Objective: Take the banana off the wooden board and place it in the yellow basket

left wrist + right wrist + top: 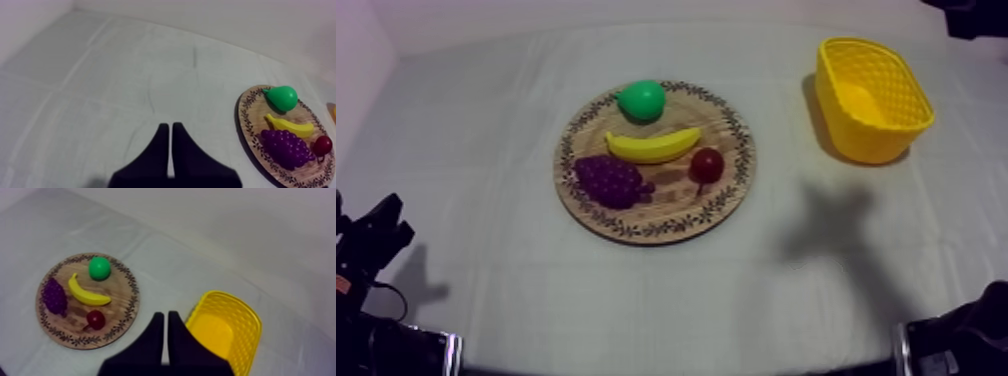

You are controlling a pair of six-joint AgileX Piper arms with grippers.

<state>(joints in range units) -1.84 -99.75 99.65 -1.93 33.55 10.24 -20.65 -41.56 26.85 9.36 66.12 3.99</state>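
A yellow banana [654, 146] lies across the middle of the round wooden board [674, 205] at the table's centre. The yellow basket [871, 98] stands at the far right and holds nothing. My left gripper [167, 126] is shut on nothing, low over bare cloth to the left of the board [250, 122]. My right gripper [163, 316] is also shut on nothing, held high at the right. From there the banana [86, 294] lies well clear of its fingers.
On the board with the banana are a green pear [641, 100] at the back, purple grapes [611, 180] at the front left and a small red fruit [707, 164] at the right. An arm's shadow [831, 225] falls on the cloth right of the board.
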